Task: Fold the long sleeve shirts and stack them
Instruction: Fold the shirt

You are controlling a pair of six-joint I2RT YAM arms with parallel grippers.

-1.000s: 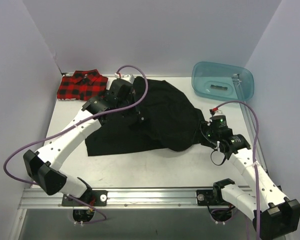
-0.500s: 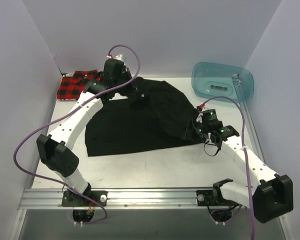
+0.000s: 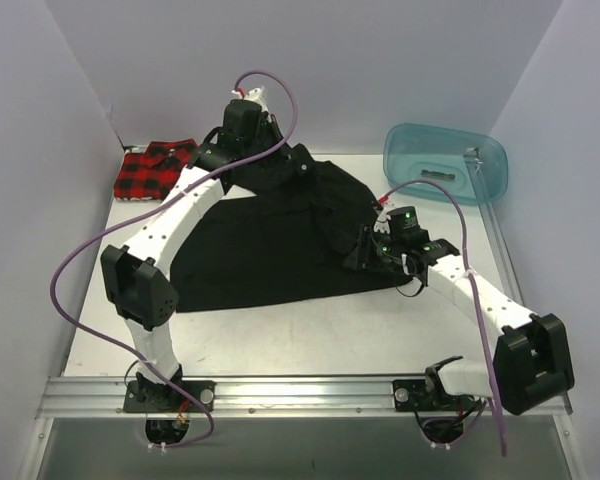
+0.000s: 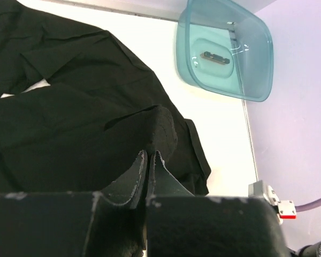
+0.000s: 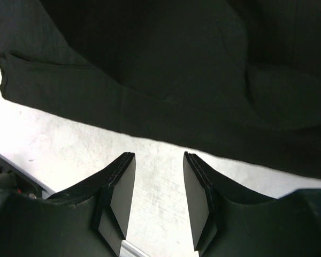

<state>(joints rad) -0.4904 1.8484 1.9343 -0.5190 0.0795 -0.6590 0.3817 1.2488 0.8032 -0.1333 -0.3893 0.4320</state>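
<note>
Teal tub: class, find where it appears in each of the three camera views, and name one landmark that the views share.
Top external: the teal tub is at the upper right, to the right of the black shirt.
Left wrist: the tub is at the top right, beyond the shirt.
Right wrist: not in it.
Shared landmark: the black shirt, seen in all three views.

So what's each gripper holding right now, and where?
Left gripper: shut on a raised fold of the black shirt near its far edge. Right gripper: open beside the shirt's edge, holding nothing.
</note>
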